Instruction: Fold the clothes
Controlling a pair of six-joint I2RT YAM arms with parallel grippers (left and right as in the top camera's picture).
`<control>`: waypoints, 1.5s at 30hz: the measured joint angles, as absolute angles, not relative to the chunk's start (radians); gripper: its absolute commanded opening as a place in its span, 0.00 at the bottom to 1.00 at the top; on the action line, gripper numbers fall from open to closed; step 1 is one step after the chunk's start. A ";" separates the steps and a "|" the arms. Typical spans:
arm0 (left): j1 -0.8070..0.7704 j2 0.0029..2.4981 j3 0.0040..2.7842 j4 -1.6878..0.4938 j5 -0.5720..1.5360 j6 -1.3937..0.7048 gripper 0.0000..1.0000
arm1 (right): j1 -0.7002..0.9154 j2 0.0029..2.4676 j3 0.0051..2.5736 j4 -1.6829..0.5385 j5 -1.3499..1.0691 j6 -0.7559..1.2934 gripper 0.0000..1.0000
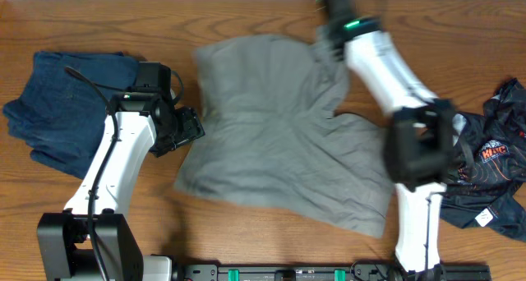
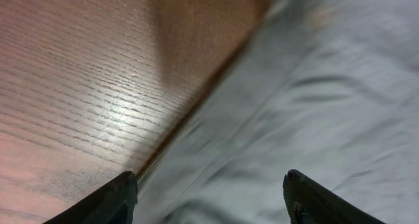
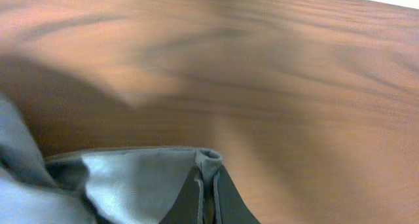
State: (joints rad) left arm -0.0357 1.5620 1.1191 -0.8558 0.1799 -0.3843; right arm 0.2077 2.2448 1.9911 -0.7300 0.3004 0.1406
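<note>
Gray shirt (image 1: 279, 133), first fold: right end effector (image 3: 208, 178) pinches its 1 o'clock corner, left end effector (image 2: 209, 191) wide open at 9 o'clock; next, probably pull across.

matt grey cloth shirt (image 1: 279, 133), glossy wood table (image 1: 246, 10)

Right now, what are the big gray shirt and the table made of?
The gray shirt looks like soft knit cloth, maybe cotton. It is matte, with loose wrinkles and floppy folds. The table looks like wood or a wood-look top. It has brown grain lines and is smooth, with a faint shine where light hits it. I cannot tell which of the two it is.
</note>
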 measured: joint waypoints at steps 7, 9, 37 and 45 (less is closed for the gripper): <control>-0.036 1.562 1.119 -0.856 0.180 -0.384 0.73 | 0.008 2.191 2.005 -1.045 0.335 0.336 0.53; -0.036 1.562 1.119 -0.856 0.180 -0.385 0.73 | -0.014 2.198 2.004 -1.118 0.317 0.354 0.54; -0.036 1.564 0.823 -0.500 0.295 -0.385 0.92 | -0.114 2.091 2.000 -1.449 -0.038 0.350 0.60; -0.060 1.564 0.791 -0.305 0.370 -0.394 0.72 | -0.114 2.091 2.000 -1.415 -0.052 0.347 0.60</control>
